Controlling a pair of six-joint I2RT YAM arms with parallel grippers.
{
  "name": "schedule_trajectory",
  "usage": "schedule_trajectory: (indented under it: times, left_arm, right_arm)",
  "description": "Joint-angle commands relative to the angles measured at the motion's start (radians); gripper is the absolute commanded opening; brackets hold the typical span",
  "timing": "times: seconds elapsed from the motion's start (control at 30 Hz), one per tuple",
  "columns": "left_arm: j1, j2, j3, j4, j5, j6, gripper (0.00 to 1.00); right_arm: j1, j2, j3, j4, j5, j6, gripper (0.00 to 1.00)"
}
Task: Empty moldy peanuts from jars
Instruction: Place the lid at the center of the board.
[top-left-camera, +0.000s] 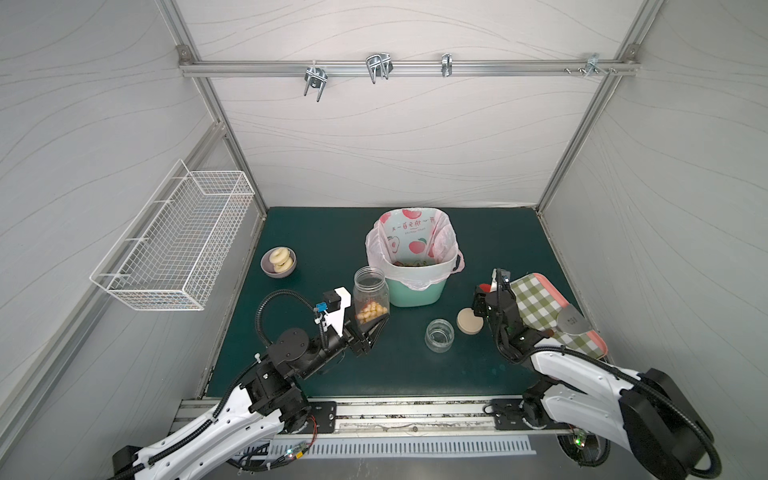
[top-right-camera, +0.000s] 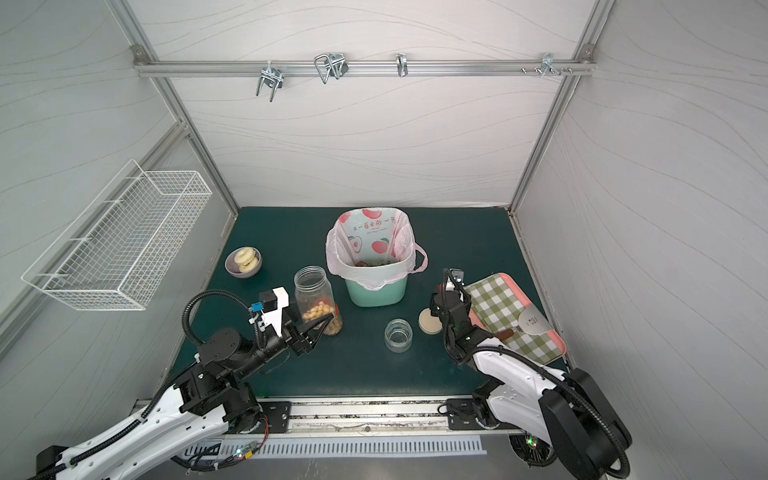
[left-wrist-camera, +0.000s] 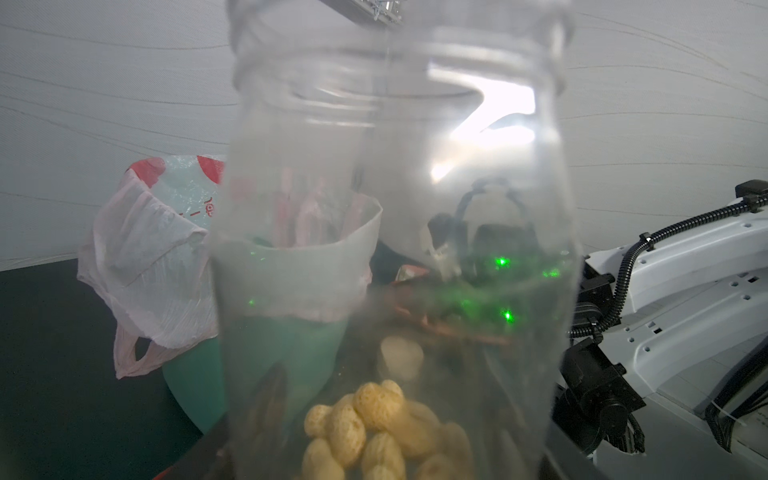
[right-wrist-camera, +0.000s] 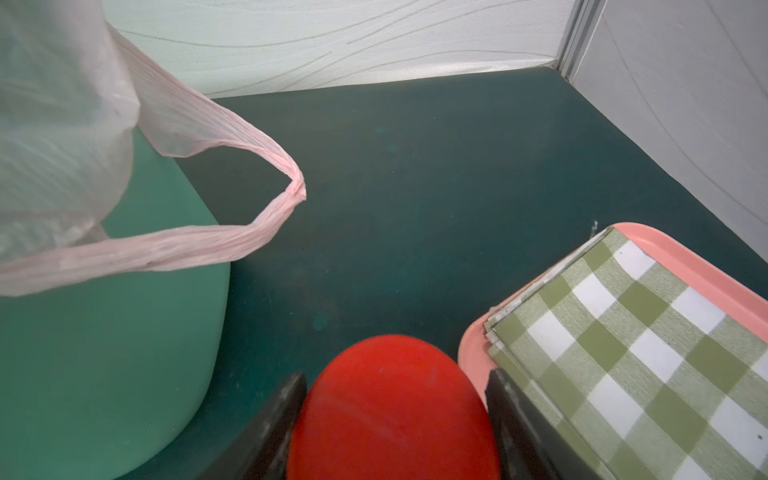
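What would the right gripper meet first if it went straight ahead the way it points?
Probably nothing near: holding the red lid, the right gripper faces bare mat between bin and tray, then the back wall.

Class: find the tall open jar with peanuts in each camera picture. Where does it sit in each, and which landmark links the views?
Top view: tall jar left of centre, just left of the mint-green bin.
Top view: tall jar likewise left of centre, left of the bin.
Left wrist: fills the middle, close up.
Right wrist: not in it.
Shared landmark: the bin with its pink bag, in all four.
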Motion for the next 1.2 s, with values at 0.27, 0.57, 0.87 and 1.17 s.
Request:
schedule_trajectory:
  times: [0.27,0.57,0.87,1.17]
  left_arm:
    - [0.005,-0.002,-0.004,0.045,-0.027,0.011,0.32]
    - [0.005,-0.012,-0.013,0.042,-0.038,0.015,0.32]
    - [0.005,0.003,-0.016,0.056,-0.037,0.016,0.32]
    - [0.005,0.008,-0.017,0.062,-0.032,0.013,0.32]
  right_arm:
    - [-0.016,0.225,0.036,0.256,-0.056,0.046,0.31]
    - [-0.030,0.399,0.070,0.369,-0.023,0.035,0.31]
    - [-0.049,0.522,0.109,0.428,-0.043,0.026,0.31]
    - [-0.082,0.592,0.123,0.467,-0.046,0.030,0.31]
